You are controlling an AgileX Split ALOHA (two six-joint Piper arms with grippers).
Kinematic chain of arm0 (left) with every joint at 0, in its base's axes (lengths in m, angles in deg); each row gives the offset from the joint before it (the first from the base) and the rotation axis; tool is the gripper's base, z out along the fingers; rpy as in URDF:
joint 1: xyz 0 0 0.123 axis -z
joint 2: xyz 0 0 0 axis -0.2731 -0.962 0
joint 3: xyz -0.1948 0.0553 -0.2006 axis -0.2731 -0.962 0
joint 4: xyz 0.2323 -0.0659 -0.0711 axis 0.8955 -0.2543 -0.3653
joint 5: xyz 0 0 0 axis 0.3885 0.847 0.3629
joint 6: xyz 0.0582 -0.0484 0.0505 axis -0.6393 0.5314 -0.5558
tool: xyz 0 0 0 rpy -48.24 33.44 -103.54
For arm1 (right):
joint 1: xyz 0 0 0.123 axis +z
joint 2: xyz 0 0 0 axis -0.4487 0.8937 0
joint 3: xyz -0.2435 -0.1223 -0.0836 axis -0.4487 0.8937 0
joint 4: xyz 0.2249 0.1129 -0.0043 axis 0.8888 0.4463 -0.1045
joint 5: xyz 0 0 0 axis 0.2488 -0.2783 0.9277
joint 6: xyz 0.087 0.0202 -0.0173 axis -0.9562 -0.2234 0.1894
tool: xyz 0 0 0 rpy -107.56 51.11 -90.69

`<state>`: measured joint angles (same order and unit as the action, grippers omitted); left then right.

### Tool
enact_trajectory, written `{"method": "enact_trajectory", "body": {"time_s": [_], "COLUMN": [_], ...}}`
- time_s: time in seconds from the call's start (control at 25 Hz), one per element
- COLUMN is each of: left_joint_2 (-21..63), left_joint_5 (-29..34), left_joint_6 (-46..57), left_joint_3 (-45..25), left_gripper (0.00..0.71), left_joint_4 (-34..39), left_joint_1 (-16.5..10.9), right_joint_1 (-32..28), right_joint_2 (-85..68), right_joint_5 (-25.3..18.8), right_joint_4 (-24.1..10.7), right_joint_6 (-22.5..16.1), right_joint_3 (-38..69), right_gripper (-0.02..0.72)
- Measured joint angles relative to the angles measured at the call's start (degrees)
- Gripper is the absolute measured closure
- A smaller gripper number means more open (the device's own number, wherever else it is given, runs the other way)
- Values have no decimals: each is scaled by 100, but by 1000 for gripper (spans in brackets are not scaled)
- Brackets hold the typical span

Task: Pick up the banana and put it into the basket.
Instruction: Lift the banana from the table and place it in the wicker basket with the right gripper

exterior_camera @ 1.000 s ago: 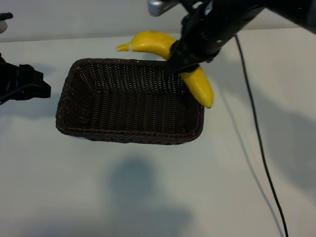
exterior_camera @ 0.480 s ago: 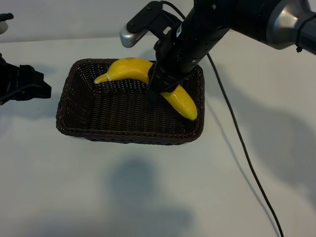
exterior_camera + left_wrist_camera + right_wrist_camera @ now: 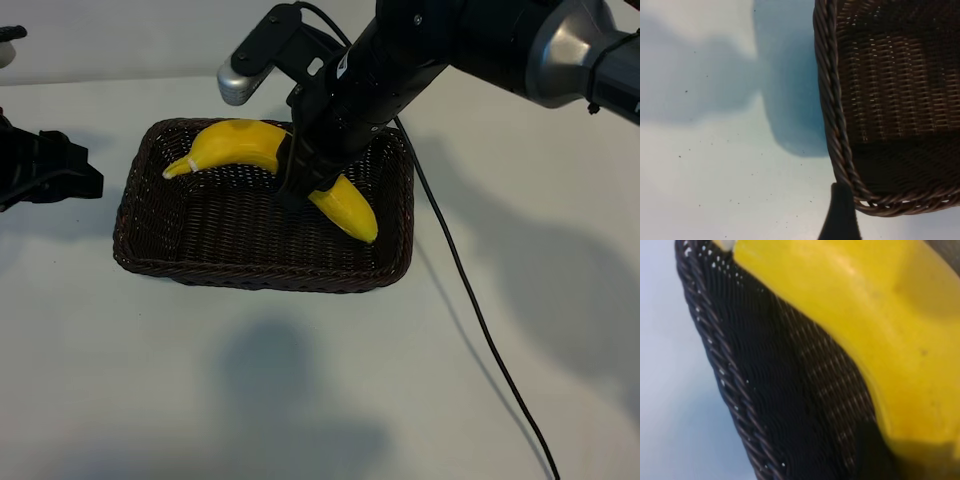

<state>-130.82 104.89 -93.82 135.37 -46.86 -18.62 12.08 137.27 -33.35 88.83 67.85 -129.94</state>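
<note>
Exterior view shows the white table (image 3: 300, 400) nearest, then the basket (image 3: 250, 275) with its front rim facing the camera. Beyond that rim the banana (image 3: 240, 145) hangs over the basket's interior, clamped at mid-length by the right gripper (image 3: 305, 180) — stem end toward the left wall, dark tip low near the right wall. Compared with a second ago, when it sat at the back-right rim, banana and gripper have shifted left and lower, inside the rim's outline. Farther left, the left gripper (image 3: 60, 170) rests beside the basket, fingers spread apart — unmoved.
</note>
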Motion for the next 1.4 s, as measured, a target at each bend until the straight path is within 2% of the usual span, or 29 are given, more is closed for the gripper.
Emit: {"method": "enact_trajectory", "body": {"time_s": [0.12,0.4,0.72,1.08,1.4], "left_joint_2": [0,0,0,0,0], "left_joint_5": [0,0,0,0,0], "left_joint_6": [0,19,19,14,9], "left_joint_3": [0,0,0,0,0], "left_gripper": [111,111,111,116,141], "left_joint_4": [0,0,-5,-5,-5], "left_joint_1": [0,0,0,0,0], "right_joint_1": [37,56,168,173,173], "right_joint_2": [10,137,414,801,1192], "right_joint_5": [48,178,214,97,21], "right_joint_4": [78,525,575,585,573], "right_joint_6": [208,691,1069,1065,1114], "right_joint_3": [0,0,-64,-749,-870], "right_gripper": [289,289,289,289,289]}}
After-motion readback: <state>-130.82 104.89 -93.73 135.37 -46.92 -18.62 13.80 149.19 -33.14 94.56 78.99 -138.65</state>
